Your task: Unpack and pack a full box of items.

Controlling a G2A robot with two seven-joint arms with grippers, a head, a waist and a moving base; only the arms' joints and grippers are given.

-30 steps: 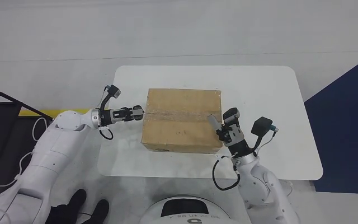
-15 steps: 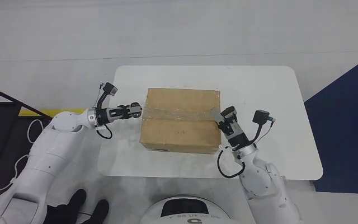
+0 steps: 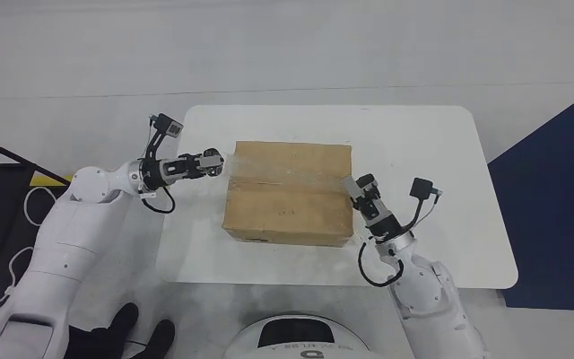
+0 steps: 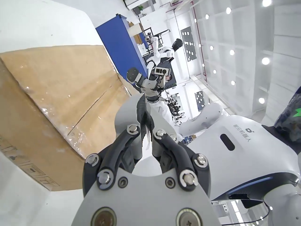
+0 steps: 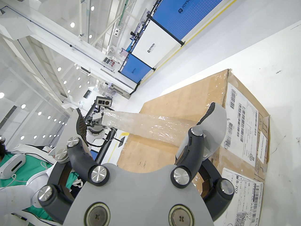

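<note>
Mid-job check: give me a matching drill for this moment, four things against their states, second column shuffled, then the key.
Things
1. left gripper
2. right gripper
3. clear tape strip
4. cardboard box

States
A. raised above the box top, stretched toward a gripper
B. open, beside the box's labelled end
C. flaps closed, standing on the white table
D. shut on the tape's end

Pairs: 1-D, 2-B, 3-A, 4-C
</note>
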